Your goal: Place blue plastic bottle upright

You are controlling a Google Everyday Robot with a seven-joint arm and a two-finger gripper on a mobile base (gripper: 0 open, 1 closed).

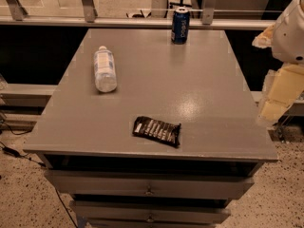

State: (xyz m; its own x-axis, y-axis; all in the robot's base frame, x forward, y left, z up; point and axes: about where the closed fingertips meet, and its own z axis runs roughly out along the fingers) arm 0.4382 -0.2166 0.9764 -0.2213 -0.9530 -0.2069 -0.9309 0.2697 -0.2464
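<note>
Camera view, clear white-capped bottle (105, 69) lying, gripper (277, 100) right

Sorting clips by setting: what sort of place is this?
Probably an office or lab: a grey cabinet with drawers, a speckled floor, a railing behind. The tool hangs off the cabinet's right side.

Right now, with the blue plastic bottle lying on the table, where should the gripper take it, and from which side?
Probably across the mid-body of the blue plastic bottle, from above: it lies flat, cap toward the far edge, both long sides free. The gripper hangs right of the table.
</note>
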